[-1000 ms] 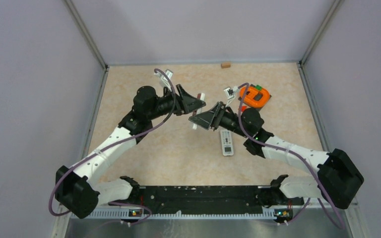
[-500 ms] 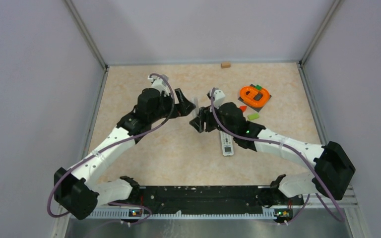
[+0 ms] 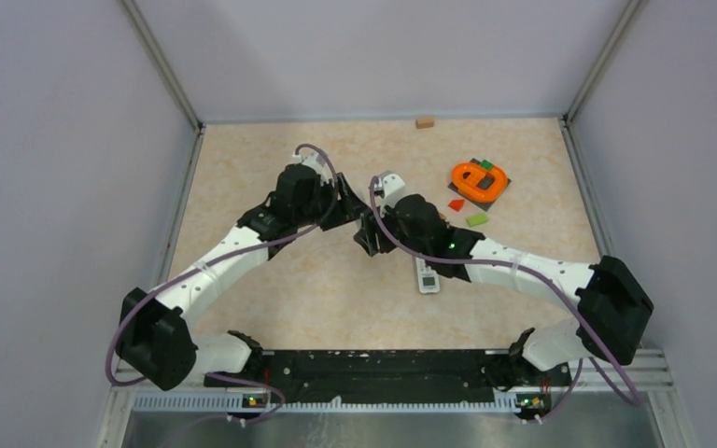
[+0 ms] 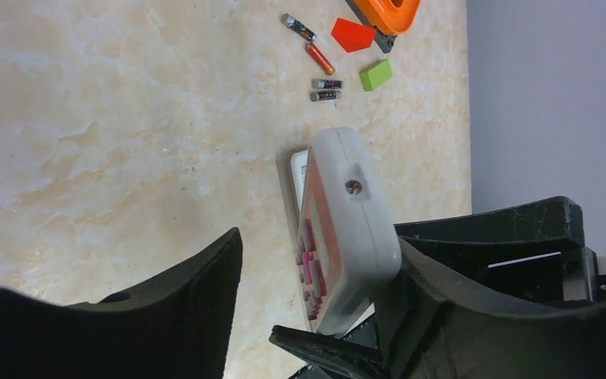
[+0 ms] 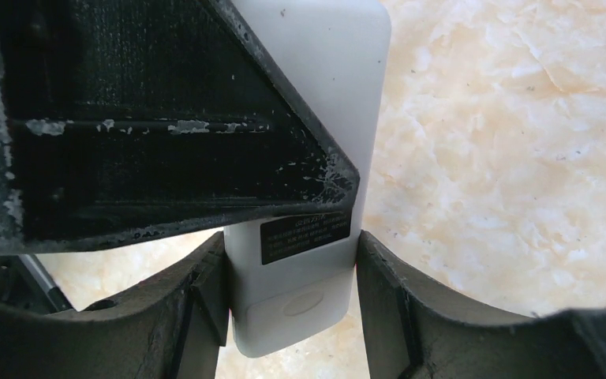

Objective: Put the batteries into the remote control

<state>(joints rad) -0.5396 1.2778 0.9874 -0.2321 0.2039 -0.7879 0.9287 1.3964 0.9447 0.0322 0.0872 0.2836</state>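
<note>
A white remote [image 5: 308, 316] with red and pink buttons [image 4: 339, 237] is held in the air between both grippers. My right gripper [image 5: 290, 245] is shut on its lower end, fingers pressed on both sides; it is at the table's middle in the top view [image 3: 366, 233]. My left gripper [image 4: 319, 245] is open around the remote's other end, with a wide gap on one side; it also shows in the top view [image 3: 353, 207]. Several batteries [image 4: 320, 58], one reddish, lie on the table beyond. A second white remote [image 3: 427, 273] lies flat on the table.
An orange object on a dark base [image 3: 478, 180] sits at the back right, with a red block [image 3: 456, 203] and a green block [image 3: 476, 219] beside it. A small wooden block [image 3: 424, 121] lies at the far wall. Grey walls enclose the table.
The right gripper has come down beside the left gripper. The left wrist has turned and come down. Both grippers now meet at the held remote.
</note>
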